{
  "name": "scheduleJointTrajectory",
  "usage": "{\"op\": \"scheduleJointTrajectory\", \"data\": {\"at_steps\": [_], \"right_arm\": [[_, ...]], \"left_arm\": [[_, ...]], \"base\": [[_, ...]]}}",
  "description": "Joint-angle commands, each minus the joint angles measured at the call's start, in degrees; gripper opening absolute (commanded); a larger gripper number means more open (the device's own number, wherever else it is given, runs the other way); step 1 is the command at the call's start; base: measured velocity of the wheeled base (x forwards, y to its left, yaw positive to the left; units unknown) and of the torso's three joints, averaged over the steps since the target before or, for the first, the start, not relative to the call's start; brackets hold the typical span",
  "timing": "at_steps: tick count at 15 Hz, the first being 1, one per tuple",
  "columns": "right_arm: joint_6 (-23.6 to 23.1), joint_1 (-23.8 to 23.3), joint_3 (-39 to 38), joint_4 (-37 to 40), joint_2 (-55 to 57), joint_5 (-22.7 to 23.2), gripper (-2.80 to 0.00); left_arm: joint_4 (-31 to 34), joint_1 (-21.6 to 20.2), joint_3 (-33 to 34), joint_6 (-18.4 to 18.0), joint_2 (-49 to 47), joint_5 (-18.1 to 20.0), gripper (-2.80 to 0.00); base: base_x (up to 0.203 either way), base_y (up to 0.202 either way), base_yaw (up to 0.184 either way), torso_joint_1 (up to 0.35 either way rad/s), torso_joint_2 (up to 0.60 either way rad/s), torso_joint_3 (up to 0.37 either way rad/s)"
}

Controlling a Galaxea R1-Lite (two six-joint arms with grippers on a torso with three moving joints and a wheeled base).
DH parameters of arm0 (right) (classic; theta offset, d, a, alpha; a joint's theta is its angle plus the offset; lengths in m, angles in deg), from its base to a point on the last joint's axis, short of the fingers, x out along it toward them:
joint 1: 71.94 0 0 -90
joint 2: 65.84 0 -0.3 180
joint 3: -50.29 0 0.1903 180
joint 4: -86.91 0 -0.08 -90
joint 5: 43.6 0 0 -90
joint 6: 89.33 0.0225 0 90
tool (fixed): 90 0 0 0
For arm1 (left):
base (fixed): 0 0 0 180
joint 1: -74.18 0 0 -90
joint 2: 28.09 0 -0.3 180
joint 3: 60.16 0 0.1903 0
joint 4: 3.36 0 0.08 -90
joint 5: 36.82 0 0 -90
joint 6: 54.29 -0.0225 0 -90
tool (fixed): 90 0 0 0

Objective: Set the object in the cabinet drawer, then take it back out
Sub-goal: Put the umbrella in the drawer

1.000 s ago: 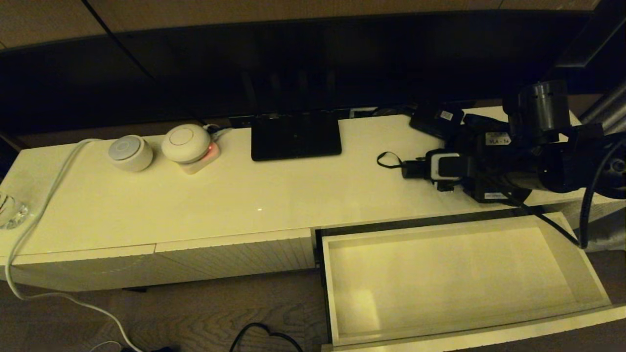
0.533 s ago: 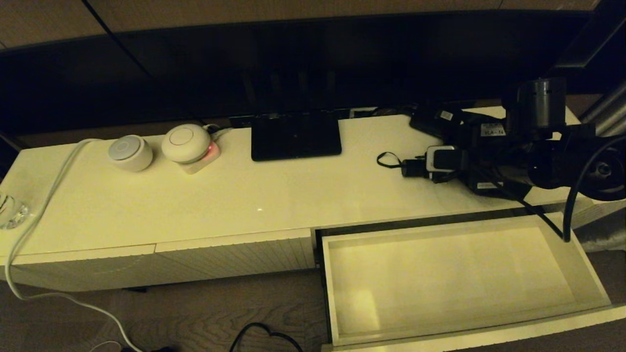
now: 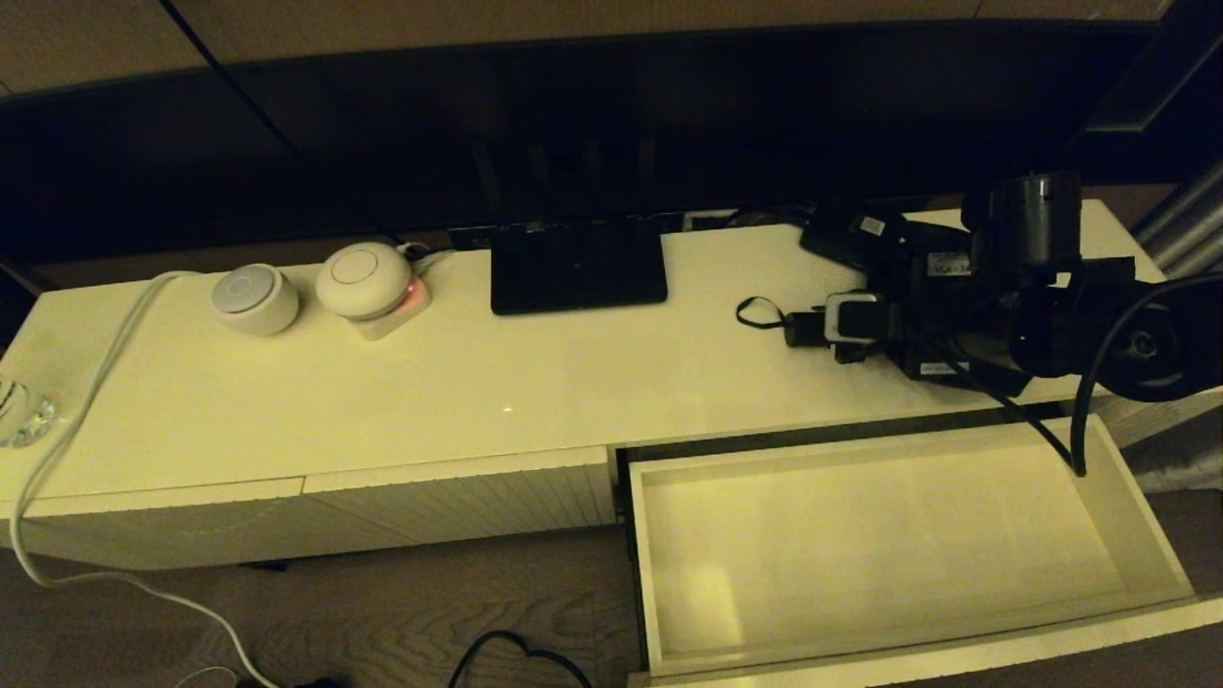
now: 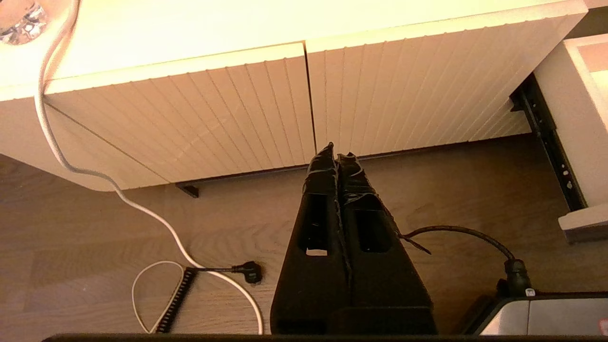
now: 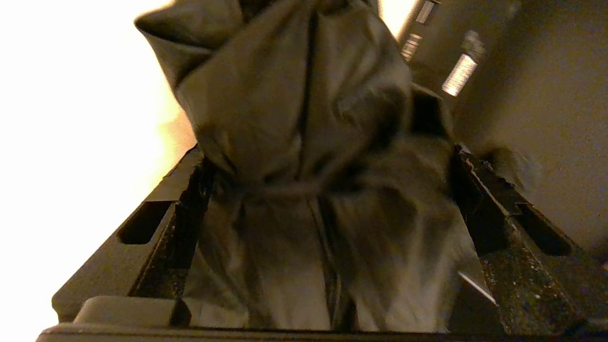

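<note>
In the head view we see the right gripper at the right of the frame, low over the cream tabletop, with the black umbrella lying under it; the umbrella's short handle points toward the middle of the frame and its thin wrist loop rests on the tabletop just left of the handle; in the right wrist view we see the gripper's two fingers spread wide on either side of the umbrella's loose fabric, which fills the space between them, so we read the gripper as open around the umbrella, though we cannot tell whether the pads press on it; the cabinet drawer stands pulled out at the lower right of the head view, below the umbrella, its pale interior bare; a flat black stand base sits at the upper middle, a small black box with a white label lies just above the right arm, and two round white devices with a white cable occupy the upper left; in the left wrist view we see the left gripper, fingers pressed together and holding nothing, hanging over the wooden floor in front of the ribbed cream panels.
</note>
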Motion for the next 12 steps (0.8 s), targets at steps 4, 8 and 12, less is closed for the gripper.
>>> {"op": "scheduleJointTrajectory", "data": {"at_steps": [4,8,12], "right_arm": [[-0.5,0.1,0.9,-0.5,0.8,0.0,0.0],[-0.5,0.0,-0.5,-0.3,0.7,-0.2,-2.8],[0.0,-0.7,-0.7,0.3,1.0,-0.2,-2.8]], "left_arm": [[0.0,0.0,0.2,0.0,0.0,0.0,-2.8],[0.0,0.0,0.2,0.0,0.0,0.0,-2.8],[0.0,0.0,0.2,0.0,0.0,0.0,-2.8]], "base": [[0.0,0.0,0.0,0.0,0.0,0.0],[0.0,0.0,0.0,0.0,0.0,0.0],[0.0,0.0,0.0,0.0,0.0,0.0]]}}
